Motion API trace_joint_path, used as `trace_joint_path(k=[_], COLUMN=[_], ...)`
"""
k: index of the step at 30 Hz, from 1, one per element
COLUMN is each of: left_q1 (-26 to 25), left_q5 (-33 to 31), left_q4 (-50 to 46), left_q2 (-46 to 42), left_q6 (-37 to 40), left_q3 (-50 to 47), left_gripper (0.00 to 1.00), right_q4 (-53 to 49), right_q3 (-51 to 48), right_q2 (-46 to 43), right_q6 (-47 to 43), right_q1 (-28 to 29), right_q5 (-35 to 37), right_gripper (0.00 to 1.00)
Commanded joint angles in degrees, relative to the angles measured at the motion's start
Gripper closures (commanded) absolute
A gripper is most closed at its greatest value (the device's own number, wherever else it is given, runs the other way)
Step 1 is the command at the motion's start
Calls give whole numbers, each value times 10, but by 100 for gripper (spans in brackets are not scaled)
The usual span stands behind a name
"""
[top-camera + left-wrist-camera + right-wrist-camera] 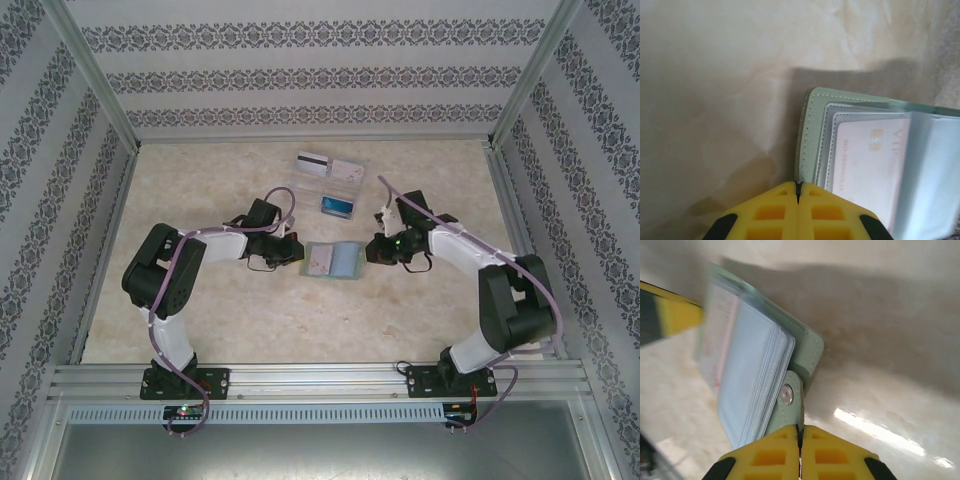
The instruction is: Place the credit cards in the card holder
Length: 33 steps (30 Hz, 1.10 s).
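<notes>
My left gripper (798,190) is clenched on the left cover edge of the card holder (335,260). My right gripper (800,434) is closing on its snap tab (789,395) at the opposite edge.

Purpose, as I judge it: the two opposed grips are for folding the card holder shut.

One pale card (870,150) sits in a left-side pocket.

The clear tray (305,195) lies just beyond the card holder, on its far side, so the other cards are near.

Count:
- Grippers: two.
- Card holder: one.
- Tray: one.
- Credit cards: four. One is pocketed. Three are in the tray: the striped card (312,164), the pink card (348,170) and the blue card (337,207).
</notes>
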Motion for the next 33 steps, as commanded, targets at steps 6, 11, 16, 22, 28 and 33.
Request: trace_joint_path(k=[6,11,16,22,28,33], left_q1=[32,33,33,33,33,33], left_q5=[-15,-17,-16,-14,-11,-12], left_q4=[-11,-10,-9,-8,-21,-45], left_q2=[3,-1,5,5,-1,-14], left_q6=[16,15,14,12,15,20], left_q3=[-20,-25,-25,-24,-13,4], left_gripper=[100,100,100,100,100,100], right_q4=[194,390,573,655,645,651], right_q3=[-70,-138,-178,-179,-160,-146], right_q2=[-10,-10,-1,21,62,90], right_q6=[121,229,314,343,333,333], right_q1=[-33,-47,-49,-46,-23,9], right_q5=[-176,-206,-231,-269,-266,-260], right_gripper=[93,93,94,94,94,94])
